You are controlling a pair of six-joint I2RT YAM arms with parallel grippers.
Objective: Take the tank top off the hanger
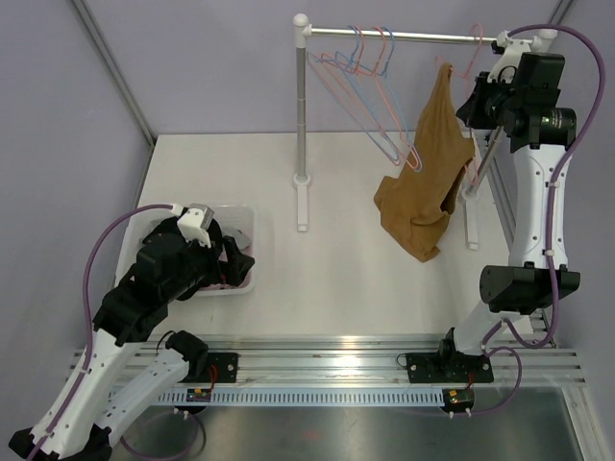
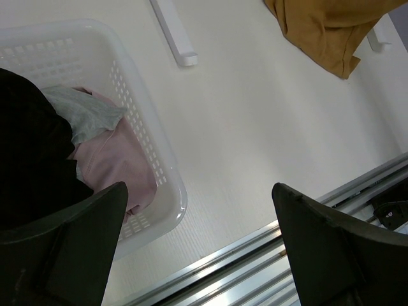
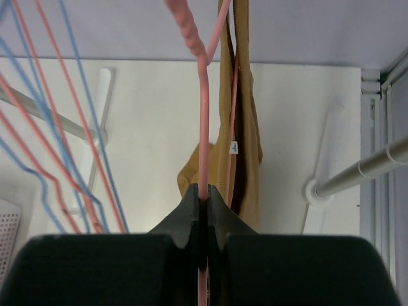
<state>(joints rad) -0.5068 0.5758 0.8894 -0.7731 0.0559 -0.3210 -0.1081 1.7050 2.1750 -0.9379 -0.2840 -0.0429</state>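
Tank top (image 1: 423, 192), mustard: hangs from pink hanger (image 3: 203, 115) at right end of rail (image 1: 404, 36), long axis vertical, just beyond right gripper (image 3: 203, 199), whose jaws pinch that hanger's wire; left gripper (image 2: 199, 191) spread wide over basket (image 2: 180, 203), well apart, the farther arm

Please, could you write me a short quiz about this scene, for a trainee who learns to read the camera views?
1. True or false: the right gripper is shut on the wire of a pink hanger.
2. Choose one. The left gripper is: A) open, near the white basket; B) shut on cloth; C) out of view.
3. Fill in: the tank top has the colour ___.

Key: 1 true; 2 A; 3 mustard brown.
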